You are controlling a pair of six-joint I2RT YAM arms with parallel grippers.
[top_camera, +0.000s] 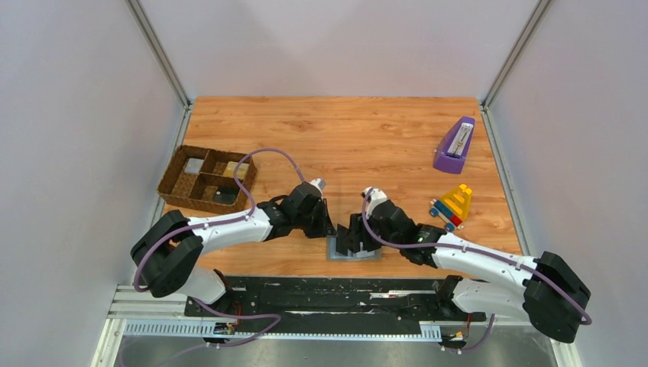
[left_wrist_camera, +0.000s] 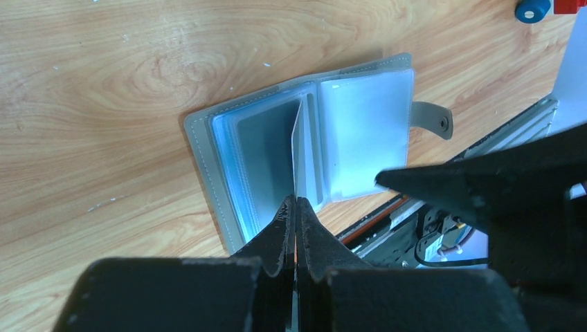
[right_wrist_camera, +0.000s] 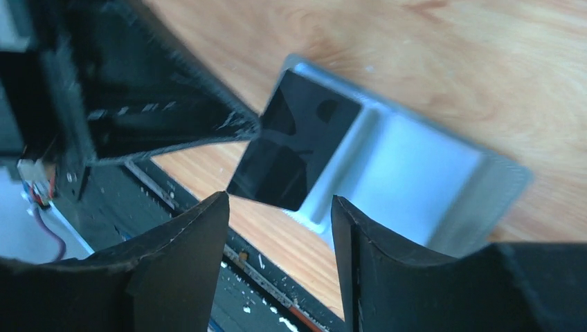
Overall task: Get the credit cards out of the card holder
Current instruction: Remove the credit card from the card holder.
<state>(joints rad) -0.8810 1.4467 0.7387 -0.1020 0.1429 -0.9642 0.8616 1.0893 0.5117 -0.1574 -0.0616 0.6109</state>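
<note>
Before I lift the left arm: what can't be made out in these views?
Top external: both arms' jaws cover most of the card holder; pockets hidden.
Left wrist: card in the shut left jaws shows edge-on; face, and whether it has cleared its pocket, unreadable.
Right wrist: open right jaws cut off the holder's near edge; card face is dark glare.
Top external: brown tray contents too small.
</note>
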